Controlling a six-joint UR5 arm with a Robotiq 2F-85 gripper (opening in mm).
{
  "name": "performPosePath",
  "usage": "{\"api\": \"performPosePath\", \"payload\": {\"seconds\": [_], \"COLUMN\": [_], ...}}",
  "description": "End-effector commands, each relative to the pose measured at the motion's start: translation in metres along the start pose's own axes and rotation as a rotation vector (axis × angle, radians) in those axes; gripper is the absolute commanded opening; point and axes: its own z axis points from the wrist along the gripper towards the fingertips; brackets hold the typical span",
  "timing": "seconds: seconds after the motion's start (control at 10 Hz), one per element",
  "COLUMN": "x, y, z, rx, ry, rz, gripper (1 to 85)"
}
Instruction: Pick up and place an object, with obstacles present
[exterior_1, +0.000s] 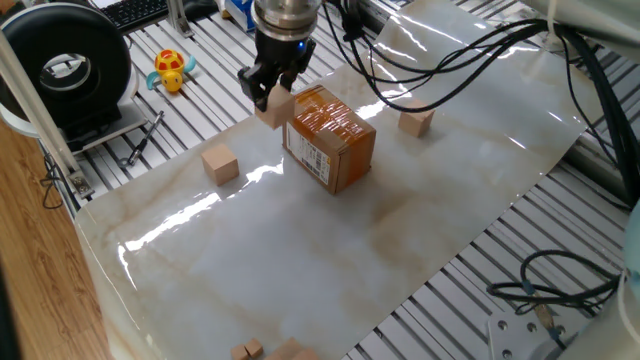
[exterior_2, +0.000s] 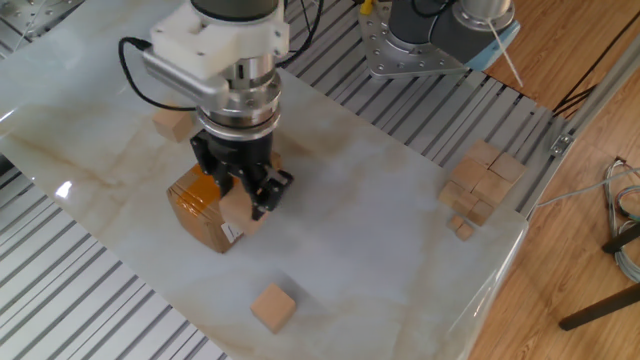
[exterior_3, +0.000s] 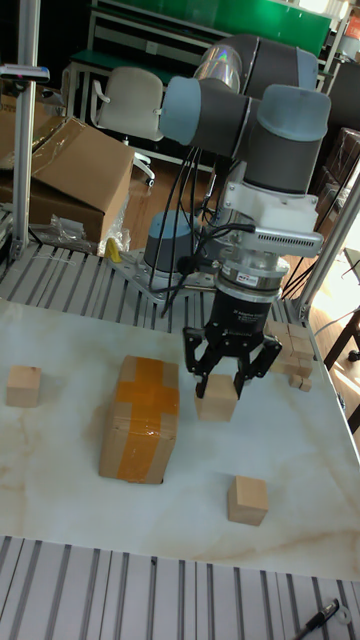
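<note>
My claw (exterior_3: 229, 383) is closed on a small tan wooden cube (exterior_3: 214, 401), one finger (exterior_3: 199, 381) pressed to each side face. The cube hangs clear of the marble-patterned worktop (exterior_3: 60, 470), just beside the taped cardboard box (exterior_3: 141, 417); in the tall fixed view it lies at 3 o'clock from the box. In one fixed view the claw (exterior_1: 266, 92) holds the cube (exterior_1: 273, 109) at 10 o'clock from the box (exterior_1: 329, 136), whose white printed label faces the camera. In the other fixed view the claw (exterior_2: 243, 197) and cube (exterior_2: 238, 210) partly cover the box (exterior_2: 198, 205), so whether the two touch cannot be told.

Two further cubes lie apart on the worktop. In the tall fixed view, one (exterior_3: 24, 385) is at 9 o'clock from the box, one (exterior_3: 248, 500) at 4 o'clock. In one fixed view, one of these two sits at 2 o'clock from the box. A cluster of like cubes (exterior_2: 480, 185) rests near the worktop's edge. A yellow toy (exterior_1: 171, 70) lies on the slatted surface beyond the worktop.
</note>
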Motion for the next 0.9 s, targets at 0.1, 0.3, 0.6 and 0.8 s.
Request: {"api": "performPosePath", "payload": {"seconds": [0.1, 0.3, 0.6, 0.8], "x": [0.026, 0.023, 0.029, 0.020], "y": [0.053, 0.064, 0.080, 0.083], "z": [0.016, 0.020, 0.020, 0.024], "rx": [0.018, 0.038, -0.024, -0.049], "ry": [-0.008, -0.034, -0.007, -0.032], "rz": [0.153, 0.181, 0.156, 0.060], "gripper": [1.3, 1.3, 1.3, 1.3]}}
